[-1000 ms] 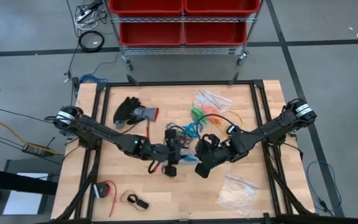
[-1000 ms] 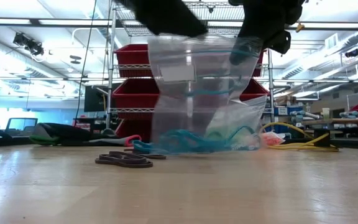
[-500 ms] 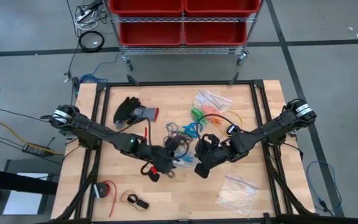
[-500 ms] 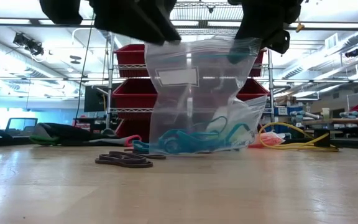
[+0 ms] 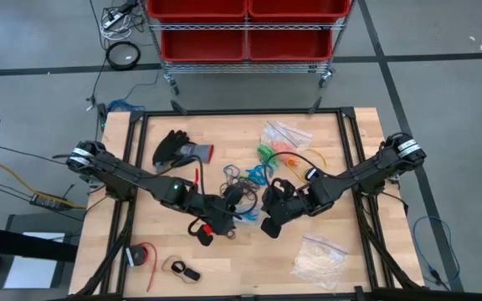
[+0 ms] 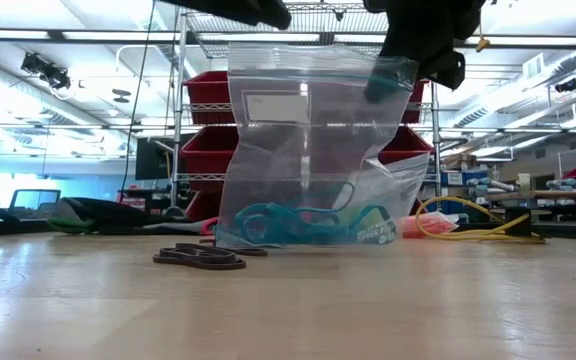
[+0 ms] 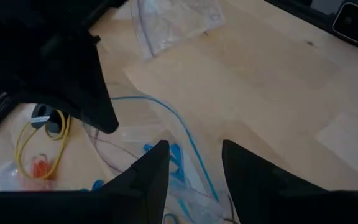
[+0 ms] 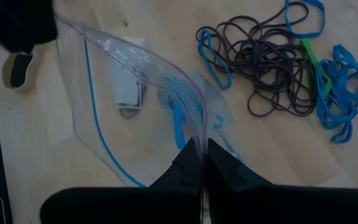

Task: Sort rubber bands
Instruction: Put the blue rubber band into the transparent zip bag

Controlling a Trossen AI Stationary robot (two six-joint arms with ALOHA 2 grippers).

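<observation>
A clear zip bag (image 6: 308, 140) hangs upright between my two grippers, mouth up, with blue rubber bands (image 6: 308, 222) lying in its bottom. My right gripper (image 8: 201, 155) is shut on its rim. My left gripper (image 7: 194, 158) stands open at the opposite side of the mouth, the bag's blue zip line (image 7: 188, 140) running below its fingers. Loose rubber bands lie on the table past the bag: black (image 8: 272, 68), blue (image 8: 337, 93), green (image 8: 309, 56). An orange and green heap (image 5: 270, 152) lies farther back. My left gripper has its fingers apart above the bag's mouth rim (image 7: 197, 165), slanting down from the table's left. The bag's upper left corner (image 6: 236, 50) stays up right under it. My right gripper pinches the bag's rim (image 8: 194, 134) between its two shut fingers, slanting down from the table's right. The plastic fans out from the fingertips in folds. The bag hangs below the fingers, upright, with its bottom edge (image 6: 308, 244) on the table.
A black glove (image 5: 178, 150) lies at the far left, a clear bag of whitish pieces (image 5: 318, 259) at the near right, another clear bag (image 5: 284, 134) and a yellow cable (image 5: 308, 159) at the back. A red roll (image 5: 141, 255) and dark bands (image 6: 198, 258) lie near left.
My left gripper has rolled about its own axis and tipped toward level, shifting toward the table's near left. The bag's mouth has been drawn wider toward the left and its top edge now runs level but slack. My right gripper has kept its hold.
</observation>
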